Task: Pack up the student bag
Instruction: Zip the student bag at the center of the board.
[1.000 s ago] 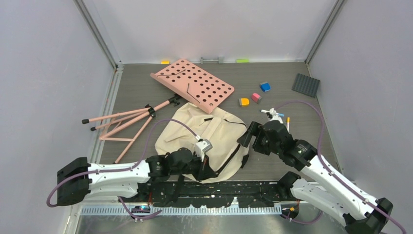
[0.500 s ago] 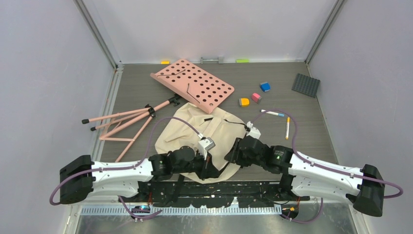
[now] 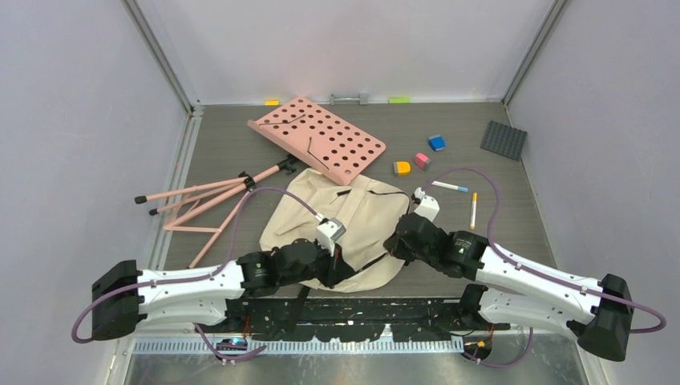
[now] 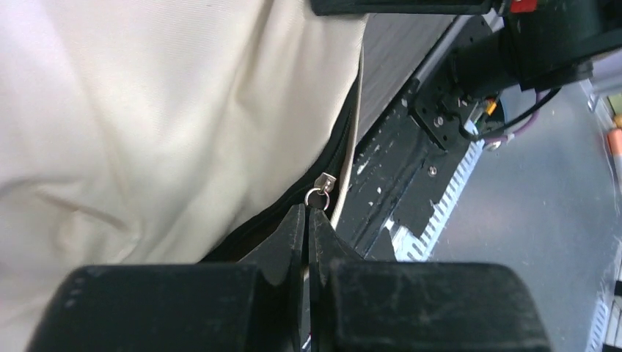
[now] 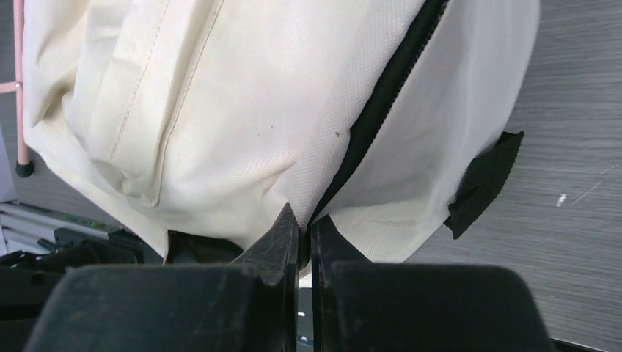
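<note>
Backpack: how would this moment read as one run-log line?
left gripper: shut on zipper pull | right gripper: shut on student bag fabric beside zipper

A pink board with holes [image 3: 321, 140] lies by a pink tripod [image 3: 208, 199]. An orange block [image 3: 402, 168], pink block [image 3: 422, 160] and blue block [image 3: 436, 143] sit nearby.

Student bag [image 3: 345, 233]: one
Perforated board [image 3: 321, 140]: one
Tripod [image 3: 208, 196]: one
Small blocks [image 3: 402, 168] [image 3: 422, 160] [image 3: 436, 143]: three
Pens [image 3: 449, 187] [image 3: 473, 210]: two
Studded plate [image 3: 503, 139]: one
</note>
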